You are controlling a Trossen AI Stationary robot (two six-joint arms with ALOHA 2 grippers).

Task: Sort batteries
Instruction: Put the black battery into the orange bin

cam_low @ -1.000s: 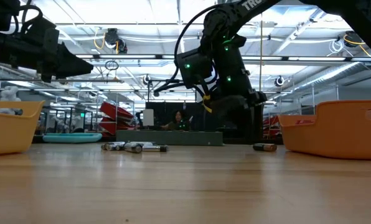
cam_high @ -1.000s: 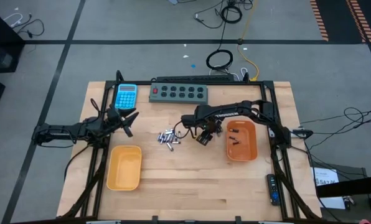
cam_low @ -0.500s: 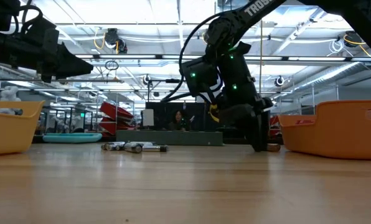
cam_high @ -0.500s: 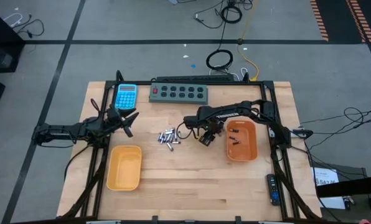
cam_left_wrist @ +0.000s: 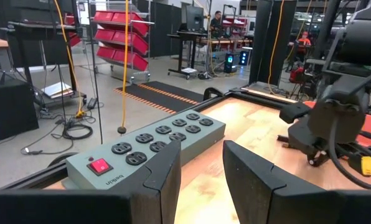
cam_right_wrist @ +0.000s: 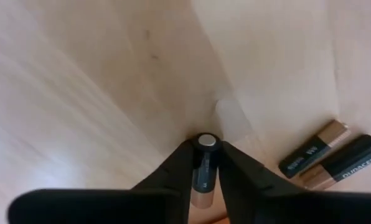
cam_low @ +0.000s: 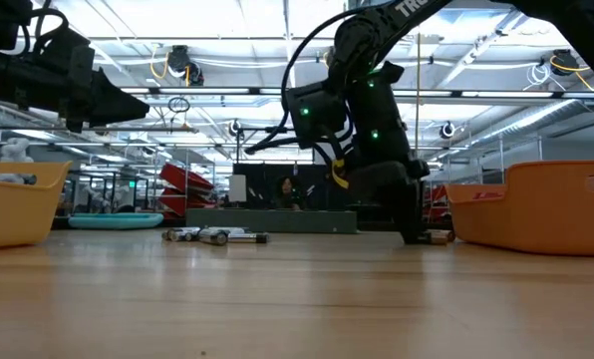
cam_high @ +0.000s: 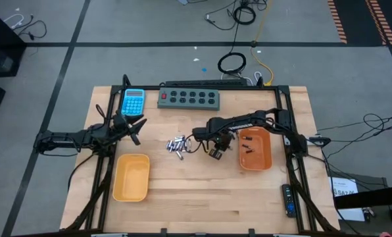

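On the table, middle-right: the right gripper (cam_high: 215,153) is down at the wood just left of the orange tray (cam_high: 267,160).
Right gripper grip: fingers pinched on a dark copper-ended battery (cam_right_wrist: 203,169), end-on.
Neighbours: two more Duracell cells (cam_right_wrist: 332,155) lie on the wood close by.
Battery pile: loose silvery batteries (cam_high: 178,145) lie mid-table, left of that gripper.
Left gripper (cam_left_wrist: 199,167): hanging at the left edge near the blue calculator (cam_high: 133,101), fingers narrowly apart, holding nothing, facing the power strip (cam_high: 189,98).
Yellow tray (cam_high: 131,177): near-left.
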